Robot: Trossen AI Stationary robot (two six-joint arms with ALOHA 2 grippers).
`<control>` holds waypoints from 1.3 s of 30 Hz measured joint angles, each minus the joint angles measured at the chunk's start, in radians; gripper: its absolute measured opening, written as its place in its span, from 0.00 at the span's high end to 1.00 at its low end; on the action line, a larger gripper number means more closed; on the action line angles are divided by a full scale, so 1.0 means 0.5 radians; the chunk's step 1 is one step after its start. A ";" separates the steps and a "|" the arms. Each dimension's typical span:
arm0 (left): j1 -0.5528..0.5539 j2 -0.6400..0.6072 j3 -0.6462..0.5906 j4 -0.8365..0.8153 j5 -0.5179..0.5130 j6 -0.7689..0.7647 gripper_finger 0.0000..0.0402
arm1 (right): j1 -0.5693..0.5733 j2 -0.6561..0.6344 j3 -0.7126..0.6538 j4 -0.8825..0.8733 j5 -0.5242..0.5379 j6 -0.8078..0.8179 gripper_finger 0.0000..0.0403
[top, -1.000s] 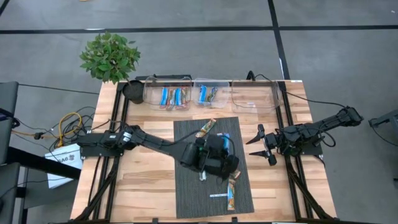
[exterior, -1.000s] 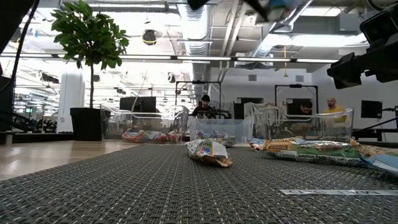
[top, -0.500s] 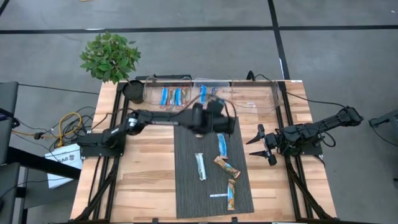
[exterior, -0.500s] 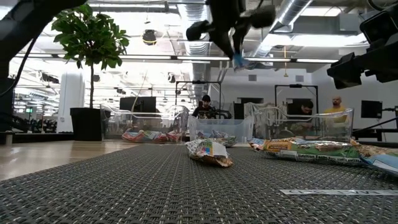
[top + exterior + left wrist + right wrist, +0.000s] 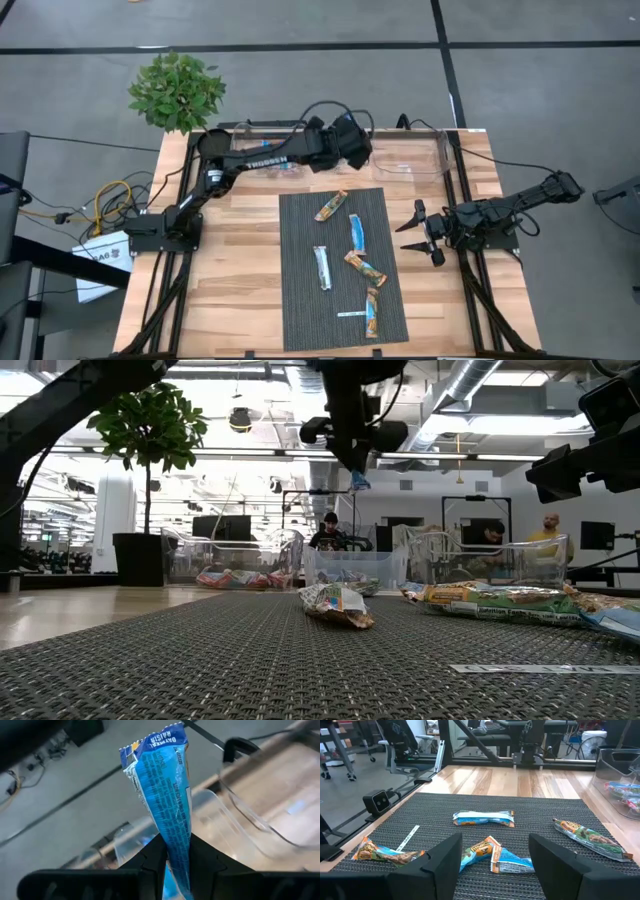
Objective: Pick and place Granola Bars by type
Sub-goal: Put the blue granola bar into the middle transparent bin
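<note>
My left gripper [image 5: 352, 148] hangs above the middle clear bin [image 5: 325, 133] at the table's far edge, shut on a blue granola bar [image 5: 164, 795]. In the low view that bar's tip [image 5: 358, 482] pokes out below the gripper [image 5: 350, 460]. On the dark mat [image 5: 300, 300] lie an orange bar [image 5: 331, 206], a blue bar [image 5: 356, 232], a silvery bar [image 5: 322, 267] and two more orange bars [image 5: 365, 268], [image 5: 372, 310]. My right gripper [image 5: 420, 232] waits open at the mat's right edge. My left gripper pinches the blue bar near one end [image 5: 176, 851] between its two fingers [image 5: 154, 856]. The rest of the wrapper sticks out ahead past the fingertips, in line with them. The fingers slant downward toward the far edge. The bar is lifted clear above the bins.
Three clear bins line the far edge: the left one [image 5: 270, 155] and the middle one hold bars, and the right one [image 5: 410, 155] stands beside them. A thin white strip [image 5: 350, 314] lies on the mat. A potted plant [image 5: 177, 90] stands beyond the far left corner.
My left gripper has swung from over the middle of the mat toward the table's far edge, carrying the blue bar clear of the table. It now hangs above the middle bin, and its wrist has rolled on the way.
</note>
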 joint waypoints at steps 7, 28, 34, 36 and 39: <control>0.090 0.000 0.000 0.108 -0.001 0.154 0.86 | 0.000 0.000 0.000 0.000 0.000 0.000 0.45; 0.206 0.005 -0.654 0.619 0.463 0.076 0.86 | 0.000 0.000 0.000 0.000 0.000 -0.001 0.45; 0.237 0.005 -0.700 0.686 0.454 0.084 0.86 | 0.001 0.000 0.000 0.000 0.000 0.000 0.45; 0.245 0.005 -0.700 0.684 0.445 0.084 0.86 | 0.000 0.000 0.000 0.000 0.000 0.000 0.45; 0.259 0.005 -0.700 0.692 0.438 0.073 0.86 | 0.000 0.000 0.000 0.000 0.000 0.000 0.45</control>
